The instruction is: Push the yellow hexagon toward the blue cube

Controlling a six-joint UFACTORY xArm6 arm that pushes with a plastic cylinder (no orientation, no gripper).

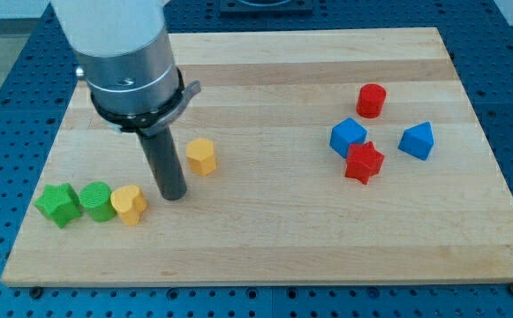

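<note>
Rod tip [173, 194] on bench [265, 256]; no pincer in view, its state cannot be told. Yellow hexagon [201, 156] just beside tip, at 1 o'clock. Blue cube [348, 137] well apart, toward 3 o'clock, touching red star [364, 162].

A pale wooden board [265, 238] lies on a blue perforated table [9, 79], evenly lit.

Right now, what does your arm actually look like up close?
A thick white cylinder at the top, then a grey metal collar ringed by a black clamp band with a small grey tab on the view's right. Below it hangs a straight dark rod ending in my tip. No cables or markings show.
</note>
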